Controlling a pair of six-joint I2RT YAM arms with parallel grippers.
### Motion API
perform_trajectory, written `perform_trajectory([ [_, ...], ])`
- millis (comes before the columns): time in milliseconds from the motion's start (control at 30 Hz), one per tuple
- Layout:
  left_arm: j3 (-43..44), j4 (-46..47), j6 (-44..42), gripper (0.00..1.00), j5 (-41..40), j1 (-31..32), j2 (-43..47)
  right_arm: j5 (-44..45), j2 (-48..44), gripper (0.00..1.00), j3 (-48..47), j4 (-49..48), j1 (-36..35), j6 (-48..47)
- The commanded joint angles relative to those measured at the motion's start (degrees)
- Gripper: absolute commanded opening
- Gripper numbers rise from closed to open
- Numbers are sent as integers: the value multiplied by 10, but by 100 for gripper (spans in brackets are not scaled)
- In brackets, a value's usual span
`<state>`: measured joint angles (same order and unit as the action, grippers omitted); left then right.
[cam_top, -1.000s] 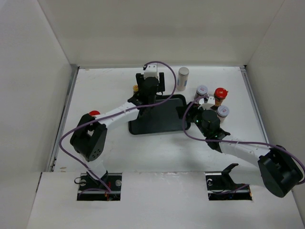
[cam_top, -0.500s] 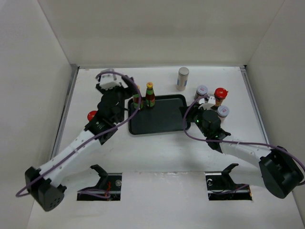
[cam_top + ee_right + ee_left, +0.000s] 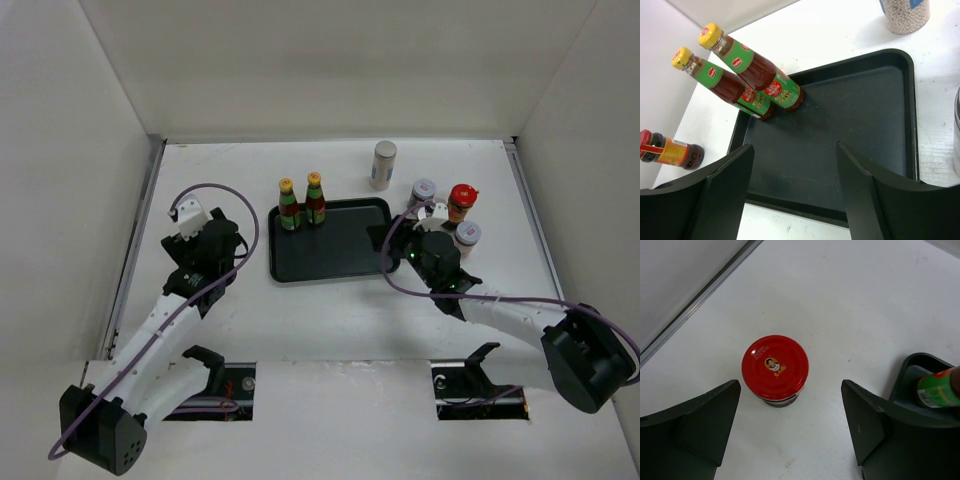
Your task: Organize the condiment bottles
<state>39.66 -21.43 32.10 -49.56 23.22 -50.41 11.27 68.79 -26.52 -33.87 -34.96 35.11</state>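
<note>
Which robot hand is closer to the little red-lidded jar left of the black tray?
Left. The left gripper hangs right over the squat red-lidded jar, fingers open either side. The right gripper is across the black rectangular tray.

— What encloses the space?
— Plain white panels: a back wall (image 3: 330,60), a left wall (image 3: 70,200) and a right wall (image 3: 590,150), all bare.
— And below?
— A white table (image 3: 330,315), evenly lit with soft shadows. A grey metal strip (image 3: 135,250) runs along its left edge. A white near panel (image 3: 340,420) has two rectangular cutouts (image 3: 210,385).
</note>
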Motion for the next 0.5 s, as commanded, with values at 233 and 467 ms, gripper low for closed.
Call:
perform_trajectory([
  [233, -41, 51, 24, 82, 14, -73, -28, -12, 15, 76, -28, -21, -11, -7],
  [467, -45, 111, 20, 82, 51, -98, -95, -17, 14, 77, -29, -23, -13, -7],
])
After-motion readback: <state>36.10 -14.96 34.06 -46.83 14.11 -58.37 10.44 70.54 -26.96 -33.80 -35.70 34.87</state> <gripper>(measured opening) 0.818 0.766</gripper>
